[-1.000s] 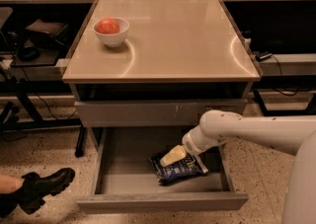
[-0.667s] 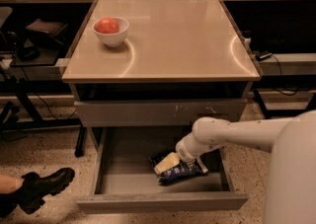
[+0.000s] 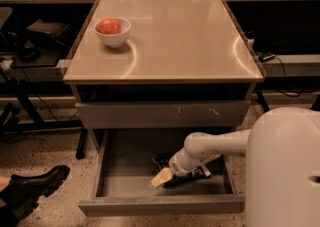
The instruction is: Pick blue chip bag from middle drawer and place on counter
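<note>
The middle drawer is pulled open below the counter, and its grey inside shows. The blue chip bag lies on the drawer floor toward the right; only dark bits of it show around my arm. My gripper is down inside the drawer, at the bag's left end and low over the floor, reached in from the right. My white forearm covers most of the bag.
A white bowl with a red fruit stands on the counter's back left. A closed grey drawer front with pale scuffs sits above the open drawer. A person's black boot is on the floor at left. My white body fills the lower right.
My arm has reached further left and lower into the drawer, so the gripper is now past the bag's left end. My body takes up more of the right side. The bag has barely moved.
</note>
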`<state>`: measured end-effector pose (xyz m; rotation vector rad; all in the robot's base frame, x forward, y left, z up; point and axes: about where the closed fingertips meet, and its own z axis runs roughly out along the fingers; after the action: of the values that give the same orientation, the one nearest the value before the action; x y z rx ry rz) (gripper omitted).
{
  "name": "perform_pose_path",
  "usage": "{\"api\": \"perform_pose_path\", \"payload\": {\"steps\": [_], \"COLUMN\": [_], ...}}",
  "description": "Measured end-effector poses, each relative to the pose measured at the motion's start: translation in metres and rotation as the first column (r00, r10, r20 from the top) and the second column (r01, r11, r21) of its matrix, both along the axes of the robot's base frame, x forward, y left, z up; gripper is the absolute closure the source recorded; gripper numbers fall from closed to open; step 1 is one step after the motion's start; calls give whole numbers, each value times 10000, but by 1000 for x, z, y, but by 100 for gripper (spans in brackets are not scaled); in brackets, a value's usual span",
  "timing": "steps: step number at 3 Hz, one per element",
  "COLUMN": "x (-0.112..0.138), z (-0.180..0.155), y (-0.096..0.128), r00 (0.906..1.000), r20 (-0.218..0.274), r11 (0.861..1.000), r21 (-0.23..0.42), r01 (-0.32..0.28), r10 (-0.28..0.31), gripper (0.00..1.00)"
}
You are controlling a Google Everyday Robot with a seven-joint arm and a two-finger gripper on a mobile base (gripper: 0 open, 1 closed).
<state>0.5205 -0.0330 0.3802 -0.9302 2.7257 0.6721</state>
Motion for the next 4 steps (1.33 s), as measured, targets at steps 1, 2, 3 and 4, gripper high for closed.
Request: {"api": "perform_pose_path", "payload": {"steps": [1, 2, 3, 4], "x": [6, 3, 3, 3], "z": [-8, -12, -12, -12], "y": [-12, -20, -20, -20], "r00": [9987, 9969, 9969, 9969], "r20": [-14, -108, -109, -109], "r11": [9986, 9969, 9969, 9969], "r21": [116, 103, 103, 103], "r01": [509, 779, 778, 777], "r10": [-509, -778, -777, -776], "gripper": [0, 0, 6, 25]}}
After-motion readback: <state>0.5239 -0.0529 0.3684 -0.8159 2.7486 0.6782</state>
